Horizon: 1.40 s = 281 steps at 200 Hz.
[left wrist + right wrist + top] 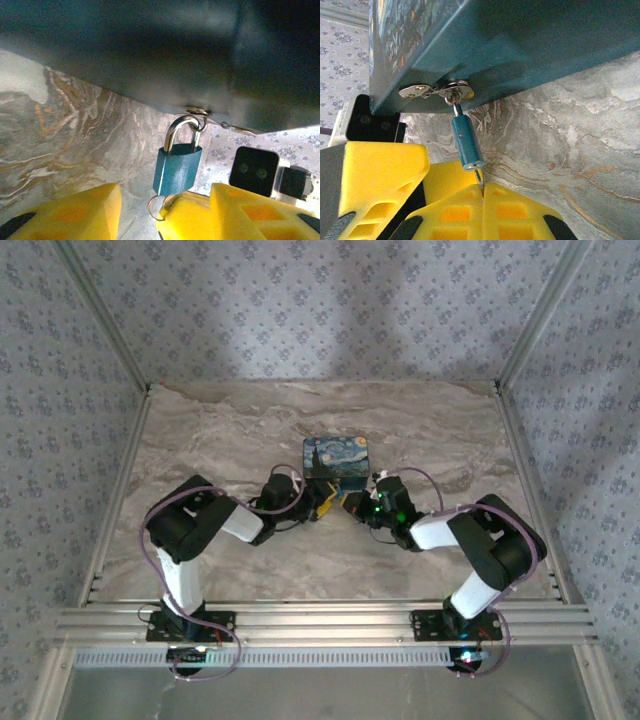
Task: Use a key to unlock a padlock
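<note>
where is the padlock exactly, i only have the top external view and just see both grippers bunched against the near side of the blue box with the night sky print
Observer: The small blue padlock, with a silver shackle, hangs from the metal hasp on the side of the blue box that faces the arms.
Operator: has the right one got the key in
Observer: The right gripper is shut on a thin metal key, and the key's blade runs up into the padlock's underside.
Operator: and the left, is it holding the lock
Observer: No. The left gripper is open. Its yellow fingers stand wide apart and the padlock hangs ungripped over the gap between them.
</note>
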### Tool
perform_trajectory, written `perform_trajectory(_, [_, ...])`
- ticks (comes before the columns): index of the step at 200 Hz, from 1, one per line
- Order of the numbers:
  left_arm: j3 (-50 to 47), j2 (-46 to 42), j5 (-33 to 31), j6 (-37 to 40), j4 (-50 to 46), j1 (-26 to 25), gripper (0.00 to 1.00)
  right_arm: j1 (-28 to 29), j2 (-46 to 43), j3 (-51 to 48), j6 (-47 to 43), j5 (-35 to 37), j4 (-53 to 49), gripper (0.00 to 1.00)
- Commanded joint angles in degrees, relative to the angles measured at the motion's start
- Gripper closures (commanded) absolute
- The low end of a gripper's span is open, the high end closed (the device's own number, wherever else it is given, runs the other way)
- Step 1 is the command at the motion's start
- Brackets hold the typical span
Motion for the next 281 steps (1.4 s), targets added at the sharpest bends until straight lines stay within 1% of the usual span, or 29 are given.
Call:
perform_trajectory(1, [1.6, 1.9, -1.0, -1.6, 4.7, -0.6, 0.51, -0.2, -1.1, 1.4, 0.9, -0.1, -1.4, 1.00])
perform_trajectory(85, [3.0, 3.8, -2.3, -4.1, 5.6, -1.5, 0.57, -0.3, -1.1, 1.8, 1.4, 0.3, -1.5, 1.00])
perform_trajectory(160, [3.6, 6.4, -4.5, -7.8, 6.9, -3.7, 0.59, -0.5, -1.3, 2.2, 1.9, 0.5, -1.4, 1.00])
perform_trajectory(224, [3.9, 6.4, -5.3, -7.7, 6.4, -3.6, 0.78, -0.8, -1.8, 1.8, 2.3, 0.4, -1.4, 1.00])
perform_trajectory(252, [3.8, 6.0, -5.7, -7.5, 5.9, -3.6, 0.83, -1.1, -2.5, 1.5, 1.9, 0.1, -1.3, 1.00])
perform_trajectory(267, [3.8, 5.6, -5.7, -7.2, 5.4, -3.6, 0.86, -1.4, -3.3, 0.8, 1.2, -0.1, -1.8, 0.96])
perform_trajectory(281, [3.7, 5.2, -5.9, -6.9, 4.9, -3.5, 0.88, -1.7, -4.5, 0.1, 0.5, 0.1, -2.7, 0.87])
